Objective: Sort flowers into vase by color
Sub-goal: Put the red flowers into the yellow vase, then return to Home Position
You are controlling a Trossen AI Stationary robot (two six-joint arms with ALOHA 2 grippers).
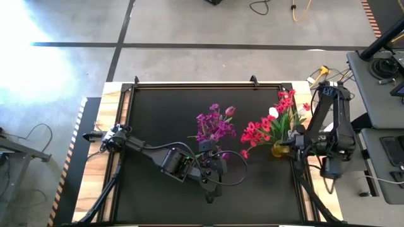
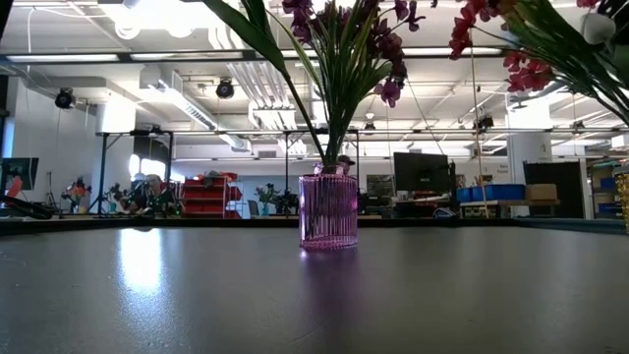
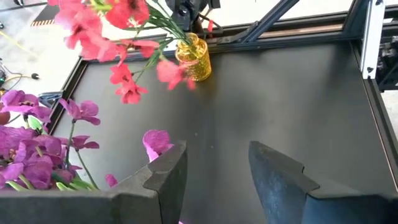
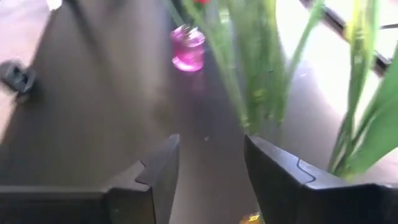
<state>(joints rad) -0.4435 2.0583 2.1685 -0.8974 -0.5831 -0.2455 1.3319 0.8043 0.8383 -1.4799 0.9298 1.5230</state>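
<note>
Flowers, two bunches, each standing in its own vase on the black table; purple bunch in one pink ribbed vase, near the table's middle; red bunch in one yellow vase, by the right edge; individual stems too crowded to count. Two white buds show among the red blooms, and one darker pink bud at the top of the purple bunch. From the low view the pink vase stands upright, green stems fanning out of its mouth; red blooms lean in from the right side.

Grippers, two. Left gripper: low over the table just in front of the purple bunch, arm reaching in from the left edge; fingers set apart with a clear gap, nothing between them; purple blooms lie just beside one finger, the yellow vase well beyond. Right gripper: close beside the yellow vase at the right edge; fingers likewise parted, gripping nothing; green stems rise right in front of them, the pink vase farther off across the table.

Vases, two, well apart from each other; no loose stems seen on the table surface.
</note>
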